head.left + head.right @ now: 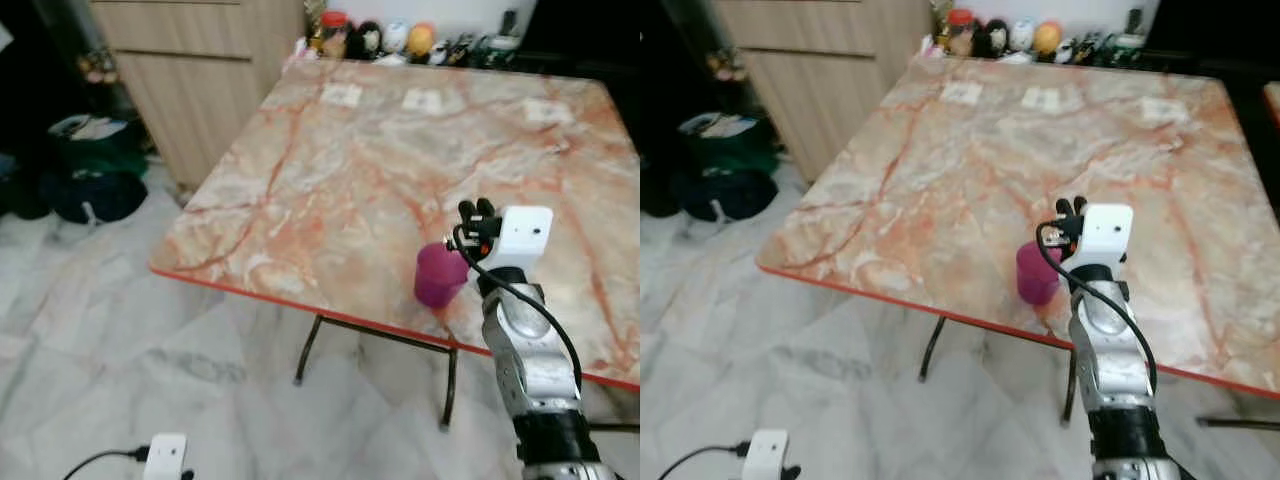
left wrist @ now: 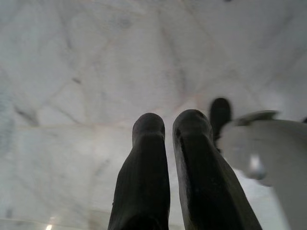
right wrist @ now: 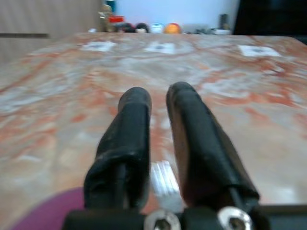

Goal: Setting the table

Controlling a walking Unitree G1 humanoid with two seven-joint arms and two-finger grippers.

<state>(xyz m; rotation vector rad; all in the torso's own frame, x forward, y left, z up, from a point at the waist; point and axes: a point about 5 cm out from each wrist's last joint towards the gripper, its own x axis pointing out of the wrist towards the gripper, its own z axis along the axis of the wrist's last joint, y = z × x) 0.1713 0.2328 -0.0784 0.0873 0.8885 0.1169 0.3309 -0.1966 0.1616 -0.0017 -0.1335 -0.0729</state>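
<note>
While you look through the left eye view, take the magenta cup (image 1: 440, 274) as your landmark: it stands upright on the marble table (image 1: 400, 160), close to the table's near orange edge. Your right gripper (image 1: 477, 209) hovers just beside the cup and a little above its rim, fingers close together and holding a fork. Far beyond the cup, small jars and figurines (image 1: 390, 38) line the table's far edge, and a wooden cabinet (image 1: 190, 70) stands off to the cup's left.

Right eye view gives you the same layout, with the cup (image 1: 1037, 273) just left of the raised right wrist.

Left wrist view shows your left gripper (image 2: 168, 125) hanging over pale marble floor (image 2: 86, 72), its fingers nearly touching, gripping nothing.

Right wrist view puts a blurred sliver of the cup (image 3: 43, 213) at the lower left, beside the narrow-set fingers (image 3: 132, 129), which point across the table toward the far jars.
</note>
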